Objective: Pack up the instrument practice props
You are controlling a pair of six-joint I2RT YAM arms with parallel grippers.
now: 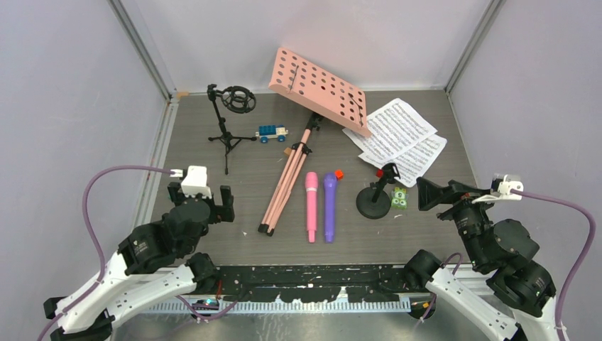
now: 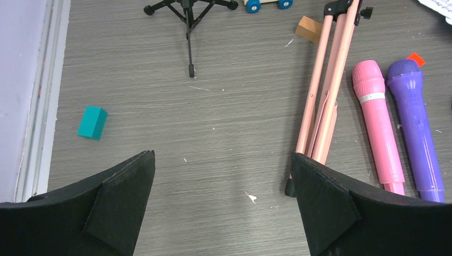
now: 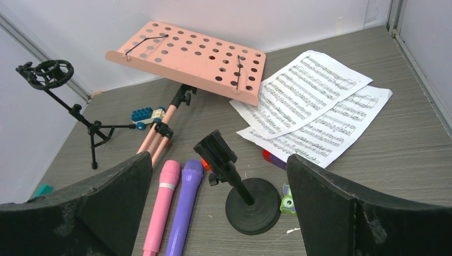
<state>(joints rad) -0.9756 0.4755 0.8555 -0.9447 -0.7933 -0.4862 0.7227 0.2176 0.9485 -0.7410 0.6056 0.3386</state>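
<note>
Wide open and empty, the left pincer (image 2: 222, 160) has the music rack (image 2: 321, 101) just ahead of its right-hand finger, tray cut off by the frame. The pink microphone (image 2: 378, 122) and purple microphone (image 2: 417, 122) lie further right, tails hidden behind that finger. The right pincer (image 3: 218, 160), wide and empty, faces the round-base mic mount (image 3: 261, 210), a green toy (image 3: 288, 201) just right of it; sheet-music pages (image 3: 314, 101) ahead-right, tripod mic mount (image 3: 95, 128) ahead-left.
</note>
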